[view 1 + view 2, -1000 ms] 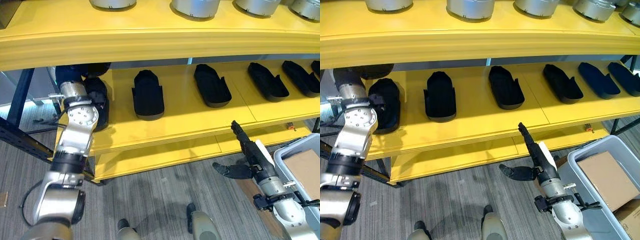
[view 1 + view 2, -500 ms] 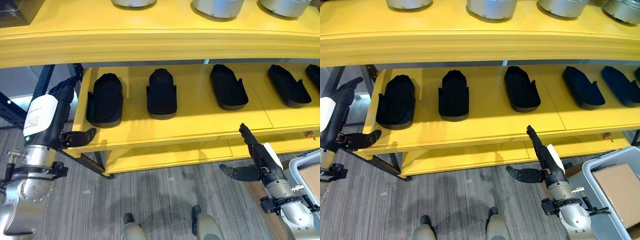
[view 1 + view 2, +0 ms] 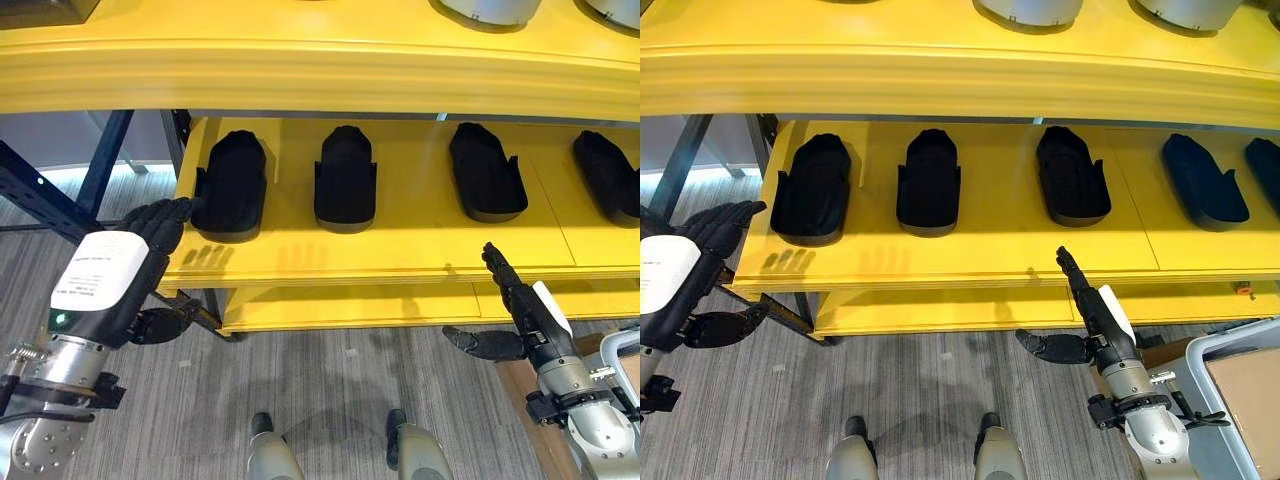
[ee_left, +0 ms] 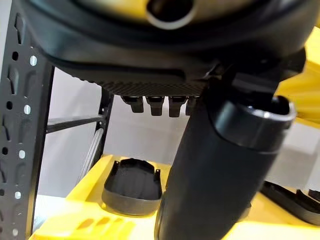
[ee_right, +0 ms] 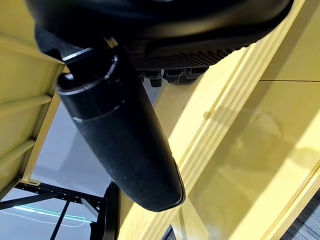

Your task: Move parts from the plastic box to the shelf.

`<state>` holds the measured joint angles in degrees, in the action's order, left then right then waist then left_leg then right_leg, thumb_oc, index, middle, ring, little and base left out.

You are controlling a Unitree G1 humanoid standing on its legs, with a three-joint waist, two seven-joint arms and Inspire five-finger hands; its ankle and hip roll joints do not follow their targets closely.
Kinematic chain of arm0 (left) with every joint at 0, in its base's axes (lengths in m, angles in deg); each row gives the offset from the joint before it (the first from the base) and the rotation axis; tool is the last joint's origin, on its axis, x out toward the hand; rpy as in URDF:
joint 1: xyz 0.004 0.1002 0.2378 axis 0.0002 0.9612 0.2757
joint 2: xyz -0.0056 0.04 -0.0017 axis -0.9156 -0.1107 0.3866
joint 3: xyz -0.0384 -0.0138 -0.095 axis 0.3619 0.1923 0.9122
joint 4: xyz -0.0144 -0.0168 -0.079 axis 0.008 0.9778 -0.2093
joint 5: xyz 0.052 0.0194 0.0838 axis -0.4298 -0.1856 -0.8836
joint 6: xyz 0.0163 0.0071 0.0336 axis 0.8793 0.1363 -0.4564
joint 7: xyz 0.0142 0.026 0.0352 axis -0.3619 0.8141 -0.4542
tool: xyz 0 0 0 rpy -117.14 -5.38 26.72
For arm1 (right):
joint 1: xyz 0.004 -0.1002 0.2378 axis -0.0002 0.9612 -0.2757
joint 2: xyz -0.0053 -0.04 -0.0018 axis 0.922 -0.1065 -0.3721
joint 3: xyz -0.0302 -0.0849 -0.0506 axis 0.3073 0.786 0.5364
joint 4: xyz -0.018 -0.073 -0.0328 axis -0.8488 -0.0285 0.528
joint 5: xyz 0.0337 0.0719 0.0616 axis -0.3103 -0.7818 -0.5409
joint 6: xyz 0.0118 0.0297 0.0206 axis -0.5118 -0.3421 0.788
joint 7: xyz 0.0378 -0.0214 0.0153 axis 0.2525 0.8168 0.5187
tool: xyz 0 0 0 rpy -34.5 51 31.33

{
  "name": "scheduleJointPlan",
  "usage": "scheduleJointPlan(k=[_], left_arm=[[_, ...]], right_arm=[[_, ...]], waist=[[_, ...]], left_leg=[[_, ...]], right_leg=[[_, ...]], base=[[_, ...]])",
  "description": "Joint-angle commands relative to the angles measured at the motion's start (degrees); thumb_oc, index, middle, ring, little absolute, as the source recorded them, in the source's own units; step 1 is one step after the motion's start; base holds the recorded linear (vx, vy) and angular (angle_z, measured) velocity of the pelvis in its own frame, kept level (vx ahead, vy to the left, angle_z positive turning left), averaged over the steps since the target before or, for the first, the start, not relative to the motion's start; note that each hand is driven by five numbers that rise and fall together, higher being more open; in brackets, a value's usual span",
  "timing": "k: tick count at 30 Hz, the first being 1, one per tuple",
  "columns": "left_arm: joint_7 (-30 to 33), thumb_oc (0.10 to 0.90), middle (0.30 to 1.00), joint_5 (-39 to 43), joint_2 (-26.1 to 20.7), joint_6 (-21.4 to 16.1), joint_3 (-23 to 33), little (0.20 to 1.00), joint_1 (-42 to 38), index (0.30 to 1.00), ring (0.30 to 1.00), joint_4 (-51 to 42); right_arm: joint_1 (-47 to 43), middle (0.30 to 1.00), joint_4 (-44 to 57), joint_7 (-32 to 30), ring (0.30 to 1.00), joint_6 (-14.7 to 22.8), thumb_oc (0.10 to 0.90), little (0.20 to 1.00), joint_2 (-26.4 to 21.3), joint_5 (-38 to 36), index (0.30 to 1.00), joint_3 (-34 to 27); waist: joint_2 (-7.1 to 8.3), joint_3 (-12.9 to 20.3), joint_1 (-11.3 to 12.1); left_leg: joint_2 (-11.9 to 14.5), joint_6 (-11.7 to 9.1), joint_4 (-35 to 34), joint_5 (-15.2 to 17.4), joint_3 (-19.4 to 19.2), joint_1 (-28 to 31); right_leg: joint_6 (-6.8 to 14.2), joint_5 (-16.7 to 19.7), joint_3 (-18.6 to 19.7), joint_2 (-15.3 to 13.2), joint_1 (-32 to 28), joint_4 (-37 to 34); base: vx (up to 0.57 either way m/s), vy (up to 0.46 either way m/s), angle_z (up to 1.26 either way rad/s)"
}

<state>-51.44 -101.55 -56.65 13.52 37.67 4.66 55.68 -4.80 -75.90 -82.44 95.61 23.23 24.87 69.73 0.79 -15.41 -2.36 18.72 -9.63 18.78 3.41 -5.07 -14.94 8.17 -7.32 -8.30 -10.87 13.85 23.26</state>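
Several black shoe-shaped parts lie in a row on the yellow shelf (image 3: 400,250): the leftmost part (image 3: 232,185), a second part (image 3: 345,178), a third part (image 3: 485,172) and more to the right. My left hand (image 3: 115,275) is open and empty, fingers straight, just before the shelf's left front corner. In the left wrist view the leftmost part (image 4: 132,185) lies past the thumb (image 4: 220,165). My right hand (image 3: 522,308) is open and empty too, its fingers pointing at the shelf's front edge. The grey plastic box (image 3: 1230,338) is at the lower right.
An upper yellow shelf (image 3: 300,70) overhangs the row and carries silver round parts (image 3: 485,10). A dark blue rack post (image 3: 40,195) stands left of the shelf. Brown cardboard (image 3: 1252,388) lies in the box. Grey carpet floor runs below.
My left hand has drawn back out of the shelf to its left front corner. The camera has shifted left. The right hand has barely moved.
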Motion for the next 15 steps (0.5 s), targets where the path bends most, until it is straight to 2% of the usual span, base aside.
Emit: scheduleJointPlan(k=[1, 5, 15], left_arm=[[2.14, 0.9, 1.0, -1.42, -2.17, -3.1, 0.15, 1.0, -3.74, 1.0, 1.0, -5.83], [1.21, 0.9, 1.0, -0.99, -0.54, -2.75, -3.78, 1.0, -5.13, 1.0, 1.0, -6.03], [0.69, 0.9, 1.0, -4.33, 0.69, -2.46, -7.9, 1.0, -5.42, 1.0, 1.0, -3.88]], right_arm=[[-3.87, 1.0, 7.04, -2.31, 1.0, 6.04, 0.9, 1.0, -2.6, -2.75, 1.0, -3.07], [-4.32, 1.0, 6.94, -2.88, 1.0, 5.89, 0.9, 1.0, -2.4, -2.59, 1.0, -2.79], [-5.39, 1.0, 6.21, -4.27, 1.0, 5.69, 0.9, 1.0, -2.64, -2.46, 1.0, -2.76]], waist=[[1.08, 1.58, -1.42], [1.31, 0.97, -1.56], [1.83, 0.06, -1.38]], left_leg=[[1.36, 2.37, 0.58, -1.57, -0.71, -0.47], [1.43, 2.57, 1.13, -1.51, -0.43, -1.22], [1.62, 2.95, 2.02, -1.01, -0.37, -1.89]], right_leg=[[-0.39, 1.67, 1.97, -1.29, -2.87, 0.09], [-0.42, 1.67, 2.03, -1.17, -2.01, 0.6], [-0.53, 1.49, 2.45, -0.94, -1.06, 1.32]], base=[[-0.01, 0.006, 0.06], [-0.02, 0.003, 0.08], [0.0, 0.0, 0.0]])
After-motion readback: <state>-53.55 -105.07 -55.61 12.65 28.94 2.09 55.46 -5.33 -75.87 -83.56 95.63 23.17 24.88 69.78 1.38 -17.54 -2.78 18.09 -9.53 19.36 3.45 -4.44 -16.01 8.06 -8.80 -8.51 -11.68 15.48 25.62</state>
